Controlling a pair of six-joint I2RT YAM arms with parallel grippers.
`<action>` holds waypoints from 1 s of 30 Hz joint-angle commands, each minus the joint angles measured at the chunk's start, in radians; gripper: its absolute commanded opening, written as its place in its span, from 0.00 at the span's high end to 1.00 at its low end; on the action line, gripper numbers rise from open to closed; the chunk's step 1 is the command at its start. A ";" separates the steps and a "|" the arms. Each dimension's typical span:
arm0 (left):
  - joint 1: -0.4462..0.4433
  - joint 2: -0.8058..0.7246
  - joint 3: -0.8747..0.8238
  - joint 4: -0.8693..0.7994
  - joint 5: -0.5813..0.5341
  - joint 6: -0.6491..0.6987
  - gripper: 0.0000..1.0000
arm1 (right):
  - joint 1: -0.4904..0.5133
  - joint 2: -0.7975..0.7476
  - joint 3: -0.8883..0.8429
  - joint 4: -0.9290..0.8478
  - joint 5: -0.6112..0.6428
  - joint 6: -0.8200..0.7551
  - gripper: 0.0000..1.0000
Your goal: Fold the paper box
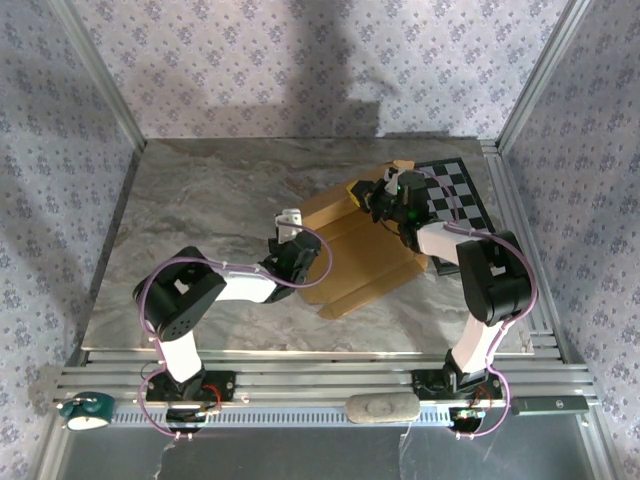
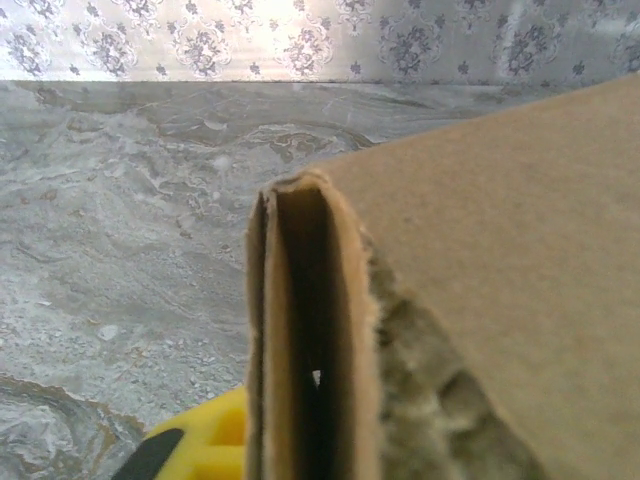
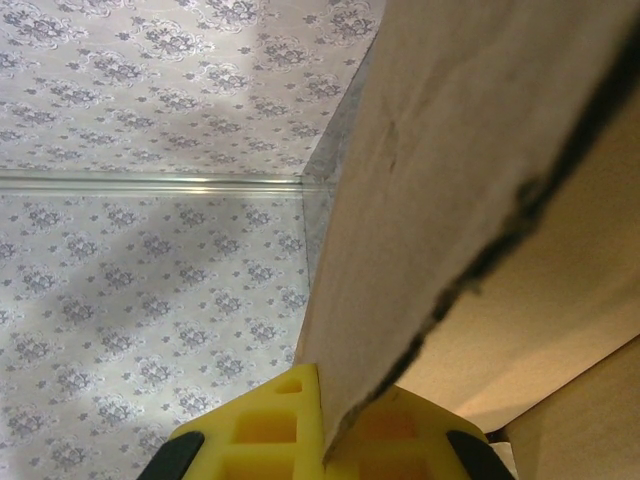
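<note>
The paper box is a tan cardboard sheet, partly folded, lying right of the table's middle. My left gripper is at its left edge. In the left wrist view a doubled-over cardboard wall stands upright between the jaws of the left gripper. One yellow finger presses its left side and the other finger is hidden. My right gripper is at the middle of the box's far edge. In the right wrist view the right gripper is shut, and its yellow fingers pinch a raised flap.
A black-and-white checkerboard lies at the back right, partly under the box and the right arm. The marble table has free room on the left and at the back. Patterned walls close three sides. A teal object sits on the front rail.
</note>
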 commanded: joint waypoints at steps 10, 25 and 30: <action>0.037 0.071 0.114 -0.362 -0.090 -0.109 1.00 | 0.015 -0.026 -0.004 -0.115 -0.029 -0.012 1.00; 0.068 0.118 0.136 -0.373 -0.016 -0.093 0.94 | 0.014 -0.025 0.004 -0.119 -0.031 -0.007 1.00; 0.084 0.119 0.138 -0.389 -0.036 -0.100 1.00 | 0.015 -0.046 0.011 -0.150 -0.028 -0.032 0.92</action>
